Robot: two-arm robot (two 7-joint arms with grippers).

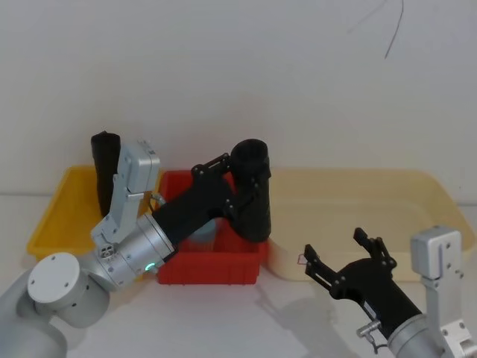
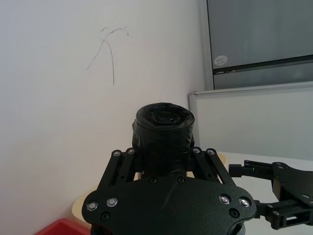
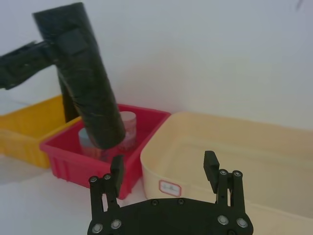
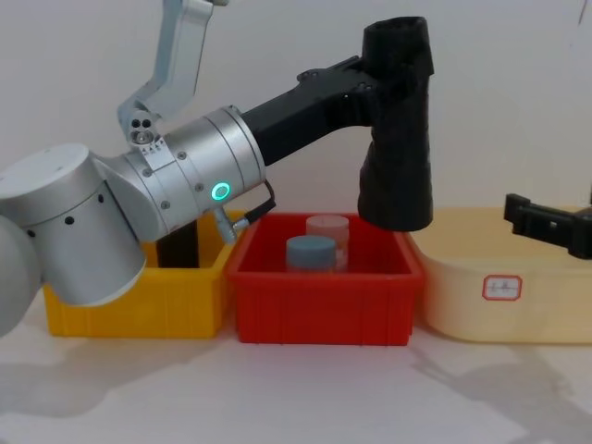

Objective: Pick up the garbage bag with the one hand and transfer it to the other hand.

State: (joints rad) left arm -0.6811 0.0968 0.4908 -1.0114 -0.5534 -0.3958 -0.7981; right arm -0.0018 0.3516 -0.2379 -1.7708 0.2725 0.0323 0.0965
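Note:
The garbage bag (image 1: 254,195), a matte black roll, hangs nearly upright above the right side of the red bin (image 1: 212,266). My left gripper (image 1: 244,185), on the wrist with the green ring light, is shut on its upper half. The bag (image 4: 398,139) shows high over the bin in the chest view and end-on (image 2: 164,134) in the left wrist view. My right gripper (image 1: 346,257) stands open and empty, low at the front right, apart from the bag. Its fingers (image 3: 212,167) point toward the bag (image 3: 87,83). A second alike black roll (image 1: 105,168) stands in the yellow bin (image 1: 56,216).
The red bin (image 4: 324,301) holds a blue-lidded jar (image 4: 310,252) and a clear jar (image 4: 328,231). A wide cream bin (image 1: 358,198) with a white label (image 4: 501,288) sits to the right. A white wall rises behind the bins.

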